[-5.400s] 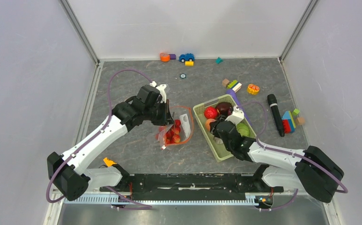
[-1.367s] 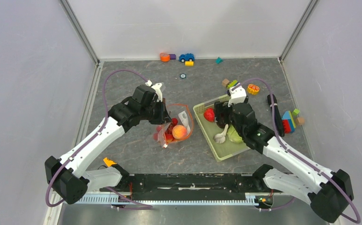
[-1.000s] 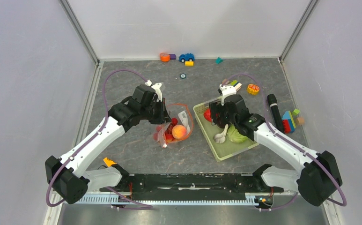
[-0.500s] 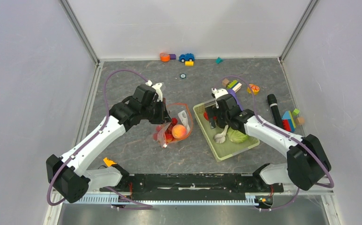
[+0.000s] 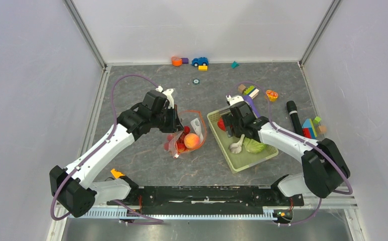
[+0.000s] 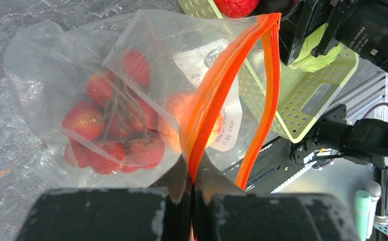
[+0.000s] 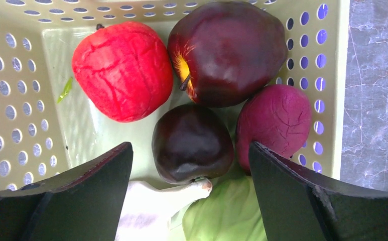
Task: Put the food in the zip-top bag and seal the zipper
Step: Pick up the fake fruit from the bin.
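Observation:
The clear zip-top bag [image 5: 184, 138] lies left of centre with red strawberries [image 6: 109, 125] and a peach [image 5: 191, 140] inside. My left gripper [image 6: 191, 186] is shut on the bag's red-orange zipper [image 6: 217, 95] and holds the mouth open. My right gripper [image 7: 189, 165] is open just above the pale green basket [image 5: 247, 160]. Between its fingers lies a small dark plum [image 7: 191, 143]. Beside it are a red fruit [image 7: 121, 70], a larger dark plum [image 7: 229, 50], a maroon fruit [image 7: 274, 120], the green cabbage [image 7: 227, 216] and a white garlic bulb.
Toy blocks, a blue toy car [image 5: 200, 61] and an orange slice [image 5: 271, 95] lie along the back. A black microphone [image 5: 295, 122] and a block stack [image 5: 309, 129] sit right of the basket. The enclosure walls close in on three sides.
My right gripper left the bag after the peach landed in it, swung back over the basket's far end and came down over the plums. My left gripper kept its hold on the zipper.

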### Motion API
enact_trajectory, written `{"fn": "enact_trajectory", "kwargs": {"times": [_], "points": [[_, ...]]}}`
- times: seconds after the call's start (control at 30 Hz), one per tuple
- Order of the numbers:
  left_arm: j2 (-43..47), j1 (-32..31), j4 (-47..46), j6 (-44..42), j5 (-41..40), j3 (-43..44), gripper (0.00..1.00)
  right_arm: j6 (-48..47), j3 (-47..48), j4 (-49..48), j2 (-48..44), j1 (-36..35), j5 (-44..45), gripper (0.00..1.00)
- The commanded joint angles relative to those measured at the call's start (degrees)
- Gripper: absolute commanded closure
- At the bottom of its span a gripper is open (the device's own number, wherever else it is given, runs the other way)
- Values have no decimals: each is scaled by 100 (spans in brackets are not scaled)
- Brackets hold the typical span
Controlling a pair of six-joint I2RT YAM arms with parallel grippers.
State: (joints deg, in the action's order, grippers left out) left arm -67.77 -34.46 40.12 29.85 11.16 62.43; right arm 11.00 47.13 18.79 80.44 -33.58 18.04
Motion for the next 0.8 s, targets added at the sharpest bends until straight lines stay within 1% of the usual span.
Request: {"fn": "enact_trajectory", "kwargs": {"times": [0.0,0.2,0.43,0.63,0.77], "points": [[10,44,-189,-135,141,14,98,-103,76,-301,161,27,93,11],[8,44,-189,-129,141,14,98,-97,84,-309,326,27,89,19],[0,53,-189,-129,141,14,98,-95,77,-307,341,28,101,35],[5,53,-190,-133,151,14,98,-105,85,-310,132,27,96,51],[25,53,-188,-132,149,12,98,-123,69,-346,-178,25,72,57]]}}
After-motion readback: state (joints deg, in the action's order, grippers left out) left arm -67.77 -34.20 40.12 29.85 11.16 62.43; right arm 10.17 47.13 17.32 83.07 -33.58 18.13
